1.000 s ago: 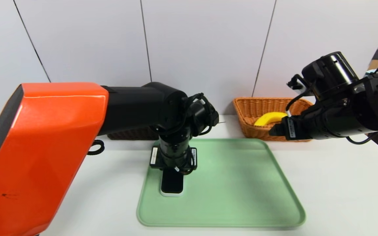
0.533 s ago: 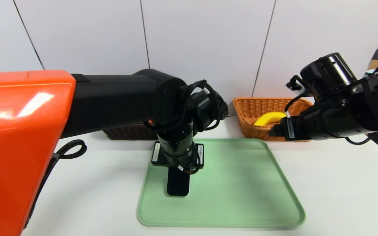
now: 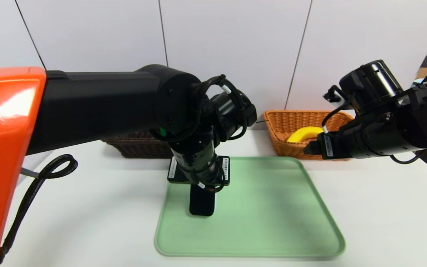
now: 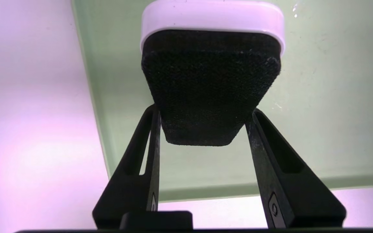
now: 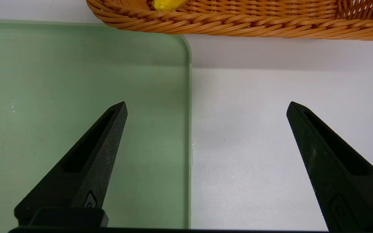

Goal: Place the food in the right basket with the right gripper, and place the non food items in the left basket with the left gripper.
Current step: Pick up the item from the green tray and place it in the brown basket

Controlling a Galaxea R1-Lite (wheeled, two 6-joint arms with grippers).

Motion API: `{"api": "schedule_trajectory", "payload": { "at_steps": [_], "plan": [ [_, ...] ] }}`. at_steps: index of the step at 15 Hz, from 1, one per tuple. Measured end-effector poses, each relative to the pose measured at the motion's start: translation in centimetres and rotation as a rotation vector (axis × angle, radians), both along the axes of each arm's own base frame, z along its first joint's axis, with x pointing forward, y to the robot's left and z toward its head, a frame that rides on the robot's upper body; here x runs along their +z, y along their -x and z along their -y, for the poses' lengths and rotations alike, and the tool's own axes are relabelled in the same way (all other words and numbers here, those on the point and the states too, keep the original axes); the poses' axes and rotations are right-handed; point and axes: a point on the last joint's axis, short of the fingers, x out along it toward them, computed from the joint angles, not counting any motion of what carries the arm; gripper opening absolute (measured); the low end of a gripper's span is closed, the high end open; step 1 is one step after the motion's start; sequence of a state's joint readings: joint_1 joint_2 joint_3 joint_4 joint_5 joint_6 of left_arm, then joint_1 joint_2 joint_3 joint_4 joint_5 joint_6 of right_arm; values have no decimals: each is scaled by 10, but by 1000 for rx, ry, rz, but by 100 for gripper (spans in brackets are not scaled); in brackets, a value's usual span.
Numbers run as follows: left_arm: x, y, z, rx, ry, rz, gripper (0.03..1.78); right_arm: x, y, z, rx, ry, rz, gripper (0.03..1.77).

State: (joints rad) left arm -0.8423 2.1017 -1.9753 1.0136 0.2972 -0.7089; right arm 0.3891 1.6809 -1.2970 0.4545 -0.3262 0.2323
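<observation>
Black slab w/ white base [image 4: 210,87]: over L part of green tray [image 3: 272,207], clamped btwn L gripper's [image 4: 204,113] two fingers, one on each long side. L gripper itself is above tray's L part too. Dark brown basket [image 3: 143,145]: behind tray, at its far L corner, partly hidden by L arm. Tan basket [image 3: 310,118]: behind tray's far R corner, w/ yellow banana [image 3: 304,134] in it. R gripper [image 5: 207,108]: fingers wide apart, nothing btwn, near tray's far R corner, in front of tan basket.

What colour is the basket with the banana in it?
The basket is orange-tan wicker, best seen in the head view.
</observation>
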Motion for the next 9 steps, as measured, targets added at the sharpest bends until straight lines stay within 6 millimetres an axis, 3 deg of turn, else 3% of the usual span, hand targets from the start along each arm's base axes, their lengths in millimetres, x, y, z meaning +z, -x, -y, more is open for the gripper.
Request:
{"api": "schedule_trajectory", "payload": {
  "at_steps": [5, 9],
  "plan": [
    [10, 3, -4, -5, 17, 25, 83, -1, 0, 0, 0, 1, -1, 170],
    [46, 11, -20, -25, 70, 156, 83, -2, 1, 0, -2, 2, -6, 170]
  ]
}}
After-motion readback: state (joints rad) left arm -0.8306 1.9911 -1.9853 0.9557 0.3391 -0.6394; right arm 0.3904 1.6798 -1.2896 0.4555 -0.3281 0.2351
